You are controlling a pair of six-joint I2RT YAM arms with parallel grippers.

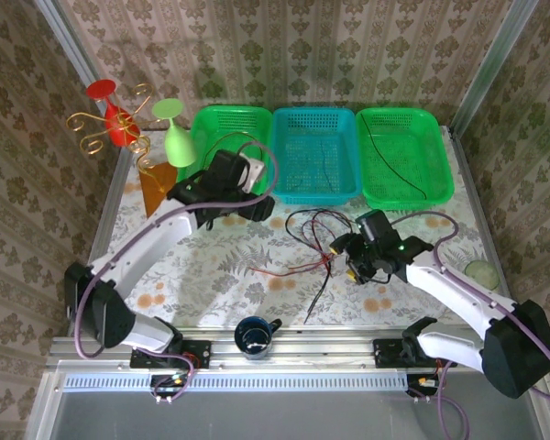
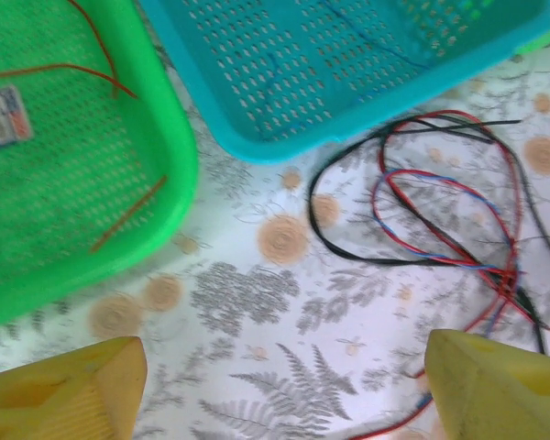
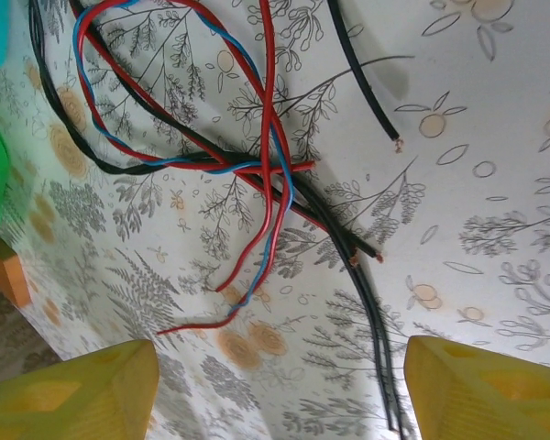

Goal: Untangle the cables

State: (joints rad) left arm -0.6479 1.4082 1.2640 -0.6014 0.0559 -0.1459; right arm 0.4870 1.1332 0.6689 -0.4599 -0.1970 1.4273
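Facing limp, probably light cables (image 3: 257, 168), left gripper (image 2: 286, 357) and right gripper (image 3: 281, 362) gape empty; pinch where they cross, right gripper's twelve o'clock.

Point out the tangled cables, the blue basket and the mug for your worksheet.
tangled cables (image 3: 270, 170): right wrist view, where the wires cross.
blue basket (image 1: 312, 198): top external view, on its near rim.
mug (image 1: 255, 335): top external view, on its dark inside.
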